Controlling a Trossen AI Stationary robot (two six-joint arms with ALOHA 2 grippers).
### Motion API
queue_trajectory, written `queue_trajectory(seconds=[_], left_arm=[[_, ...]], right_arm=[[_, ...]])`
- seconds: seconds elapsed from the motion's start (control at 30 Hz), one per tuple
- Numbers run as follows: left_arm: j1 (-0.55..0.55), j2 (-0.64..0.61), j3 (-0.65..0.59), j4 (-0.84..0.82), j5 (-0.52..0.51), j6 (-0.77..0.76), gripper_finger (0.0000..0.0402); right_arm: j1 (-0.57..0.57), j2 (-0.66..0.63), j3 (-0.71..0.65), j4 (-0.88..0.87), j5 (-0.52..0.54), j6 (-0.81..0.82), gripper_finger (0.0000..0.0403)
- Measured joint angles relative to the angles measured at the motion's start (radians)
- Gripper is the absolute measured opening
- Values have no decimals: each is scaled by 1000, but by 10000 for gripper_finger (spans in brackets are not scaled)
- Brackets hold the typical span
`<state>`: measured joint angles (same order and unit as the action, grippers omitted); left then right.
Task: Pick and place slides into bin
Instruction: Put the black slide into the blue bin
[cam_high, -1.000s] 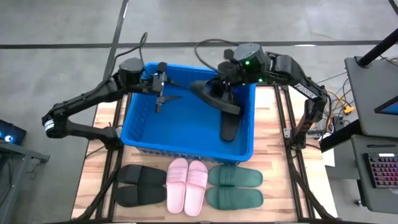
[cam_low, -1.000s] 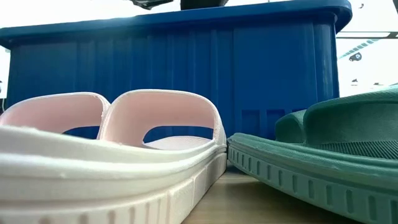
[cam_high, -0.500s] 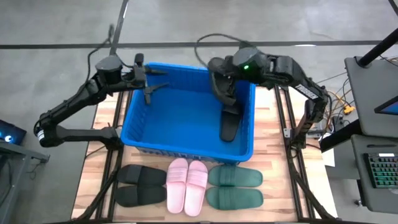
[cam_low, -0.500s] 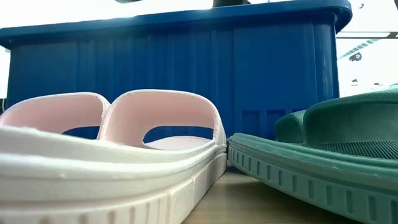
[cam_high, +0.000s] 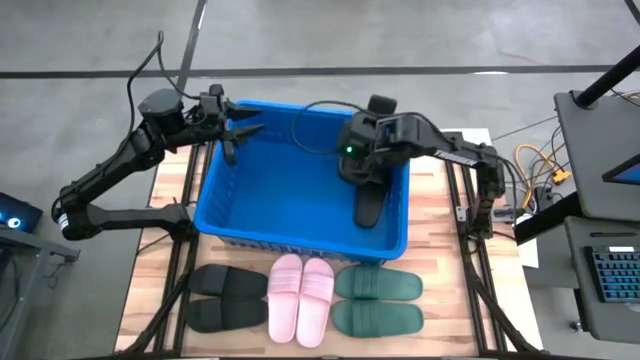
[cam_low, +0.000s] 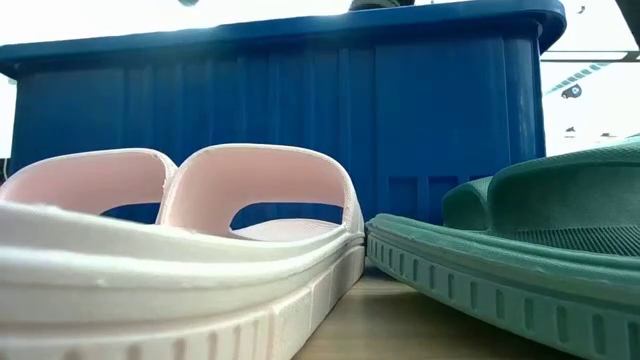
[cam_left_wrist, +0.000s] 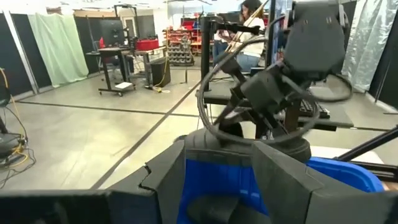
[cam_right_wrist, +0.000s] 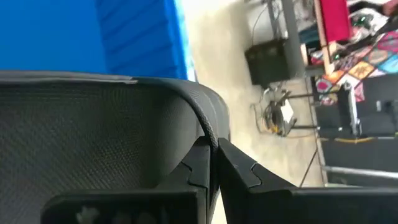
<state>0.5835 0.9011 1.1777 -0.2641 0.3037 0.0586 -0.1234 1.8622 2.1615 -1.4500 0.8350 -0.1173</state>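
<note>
The blue bin (cam_high: 300, 238) stands mid-table and fills the low view (cam_low: 300, 130). One black slide (cam_high: 368, 207) lies on the bin's floor by its right wall. My right gripper (cam_high: 360, 172) is high over the bin's right part, shut on another black slide (cam_right_wrist: 93, 137); in the high view the wrist hides this one. My left gripper (cam_high: 234, 130) is open and empty over the bin's far left corner, as its wrist view (cam_left_wrist: 217, 186) also shows. A black pair (cam_high: 225, 298), a pink pair (cam_high: 302, 298) and a green pair (cam_high: 378, 302) lie in a row in front of the bin. My right gripper pinches a thin rim of the black slide (cam_right_wrist: 210, 134) between its two shut fingers (cam_right_wrist: 249, 177). The slide's textured black face fills the wrist view beside the fingers. The fingers slant out past the bin's wall. Which part of the slide the rim belongs to, I cannot tell.
The pink slides (cam_low: 200, 230) and a green slide (cam_low: 520, 260) stand close before the low camera. Frame rails run along both table sides. A desk with a keyboard (cam_high: 610, 270) stands to the right. A person sits in the room beyond in the left wrist view (cam_left_wrist: 249, 31).
My left gripper has drawn back from over the bin toward the table's left edge, to the bin's far left corner. My right gripper has come down lower over the bin with the black slide, which has turned from slanting across the bin to hidden under the wrist.
</note>
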Motion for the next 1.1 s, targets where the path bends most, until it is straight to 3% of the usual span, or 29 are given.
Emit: queue_trajectory(seconds=[0.2,0.3,0.43,0.53,0.63,0.77,0.97,1.1], left_arm=[[8,-9,-2,-7,-6,7,169],[19,-5,-2,-7,-7,8,169],[26,2,-2,-7,-9,8,169],[26,4,-5,-6,-9,7,169],[26,8,-5,-8,-9,5,169],[26,7,-6,-9,-9,5,169],[26,13,-6,-15,-9,7,169],[26,26,-6,-16,-14,8,169]], right_arm=[[21,-43,-169,7,-3,91,9],[35,-97,-218,91,-36,140,9],[52,-209,-332,379,-139,161,9],[72,-299,-474,658,-181,39,9],[79,-370,-638,933,-189,-53,9],[56,-434,-836,1139,-184,-75,9],[44,-472,-939,1074,15,-73,8],[47,-470,-911,918,62,-24,8]])
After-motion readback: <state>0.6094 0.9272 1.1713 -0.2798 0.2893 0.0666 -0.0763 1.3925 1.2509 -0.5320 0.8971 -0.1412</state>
